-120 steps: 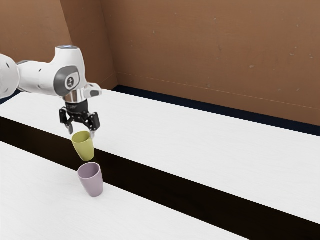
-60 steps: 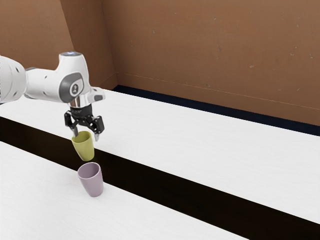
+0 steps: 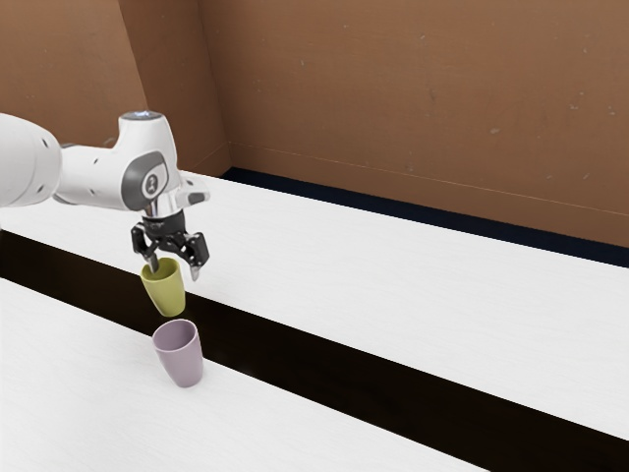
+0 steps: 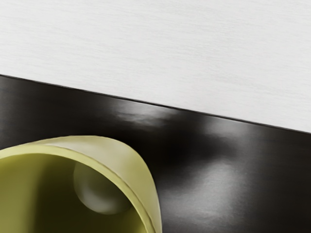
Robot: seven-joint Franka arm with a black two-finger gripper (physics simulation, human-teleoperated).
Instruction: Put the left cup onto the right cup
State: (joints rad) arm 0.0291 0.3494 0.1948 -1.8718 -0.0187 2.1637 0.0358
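Note:
A yellow-green cup (image 3: 164, 290) stands upright on the black strip (image 3: 393, 383) of the table. A purple cup (image 3: 179, 354) stands just in front of it on the white surface, a small gap between them. My gripper (image 3: 172, 266) hangs at the yellow-green cup's rim, open, its fingers spread wide. One fingertip (image 3: 149, 265) dips at the rim's left side and the other hangs off its right side. In the wrist view the yellow-green cup (image 4: 73, 194) lies close under my hand, its inside showing.
The table has white surfaces (image 3: 413, 285) on both sides of the black strip (image 4: 223, 165). A brown wall (image 3: 423, 98) rises behind the table's far edge. Nothing else stands near the two cups.
My hand has shifted toward the exterior view's right and come down a little, from above and left of the yellow-green cup to its rim. Both cups have stayed put.

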